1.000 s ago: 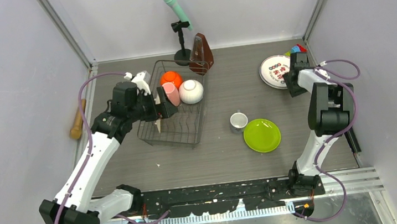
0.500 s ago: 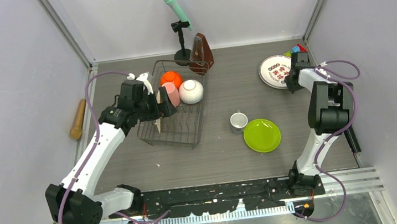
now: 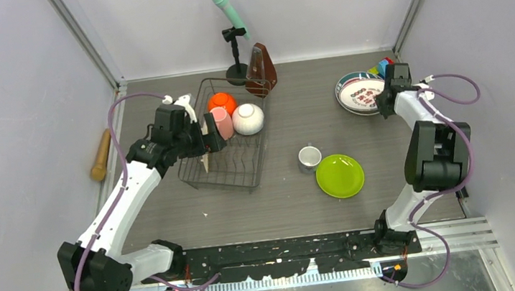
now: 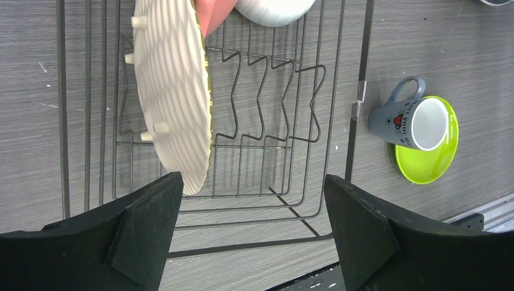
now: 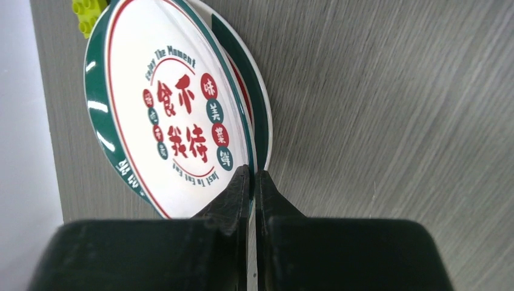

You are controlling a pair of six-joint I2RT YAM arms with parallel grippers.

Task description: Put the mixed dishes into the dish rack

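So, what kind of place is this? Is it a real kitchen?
Probably not a kitchen but a robot test cell: plain grey walls close in a table, two robot arms are bolted at its near edge, and a dish rack is set out for practice.

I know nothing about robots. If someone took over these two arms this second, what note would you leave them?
Left gripper: open, empty, over the dark wire dish rack.
Right gripper: shut on the rim of the top white plate with red-green marks, which is tilted up off a second such plate.
Done: orange bowl, pink mug and white bowl in the rack; tan woven round plate standing in a slot.
Left: both white plates, the small grey cup and the lime-green plate beside it.
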